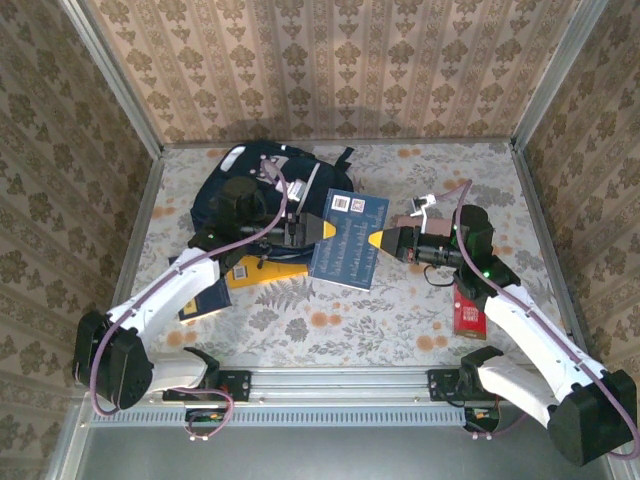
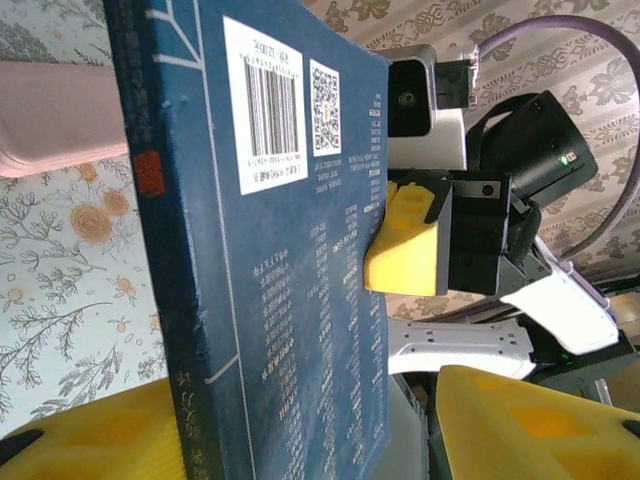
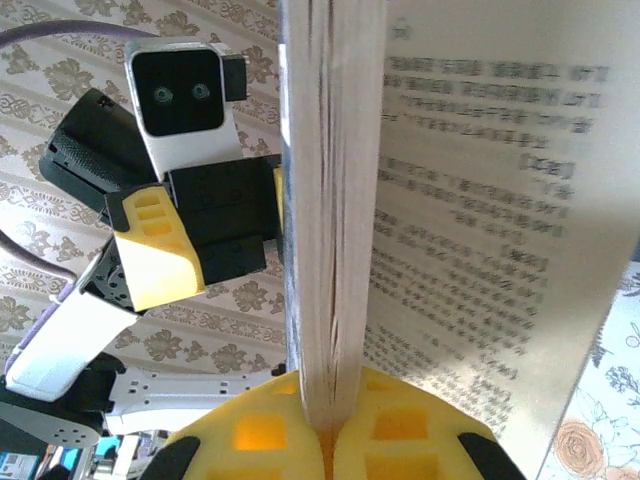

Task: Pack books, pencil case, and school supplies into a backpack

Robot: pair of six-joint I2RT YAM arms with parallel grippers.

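**Top view:** a dark navy rectangular book is held between the left hand, at its spine, and the right hand, at the opposite edge. Both arms reach inward over the floral desk. The large dark navy fabric backpack lies just behind the left hand.

**Right wrist view:** the right hand's yellow fingers press together on the page edge, pinching the book.

**Left wrist view:** the left hand's fingers stand spread on either side of the spine, with a gap beside the barcoded cover.
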